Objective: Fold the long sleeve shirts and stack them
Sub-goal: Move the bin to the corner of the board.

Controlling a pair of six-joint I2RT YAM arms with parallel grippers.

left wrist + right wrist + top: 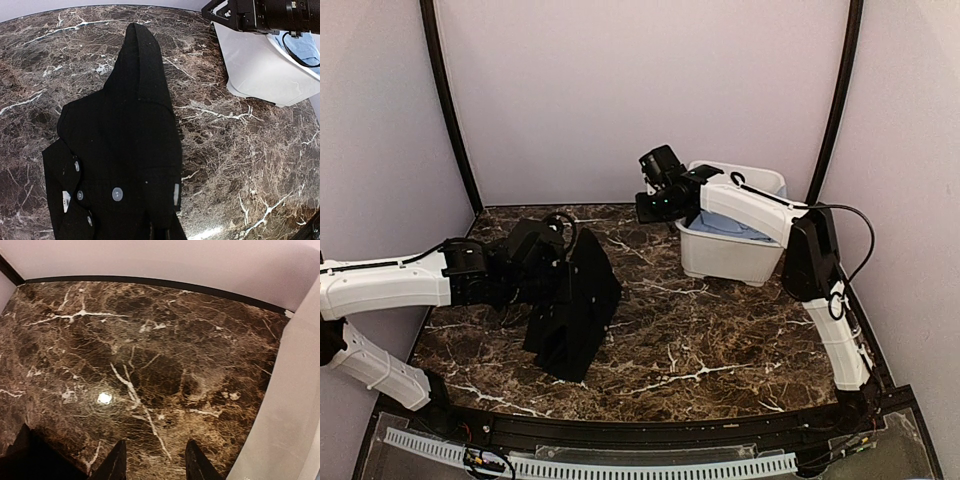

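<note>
Currently found left gripper [552, 268] closed tight on the black shirt [575, 300], pinching an upper fold. Could not see the left fingers themselves, buried in cloth. Noted shirt raised at the grip and hanging in a bunched drape, reaching down onto the marble table [720, 350], left of centre.

Confirmed from the left wrist view: small white buttons [117, 194] and a white label [66, 201] on the near part of the cloth, with a narrow end stretching away across the table.

Found right gripper [156, 445] with fingers [117, 462] apart and nothing between them, hovering above bare table. Located it just left of the white bin [720, 262], well apart from the left gripper and clear of the shirt.

Noted bin at the right rear of the table, holding blue cloth [725, 225]. Observed a black corner of the shirt at the lower left edge of the right wrist view, and the bin wall along its right side.
</note>
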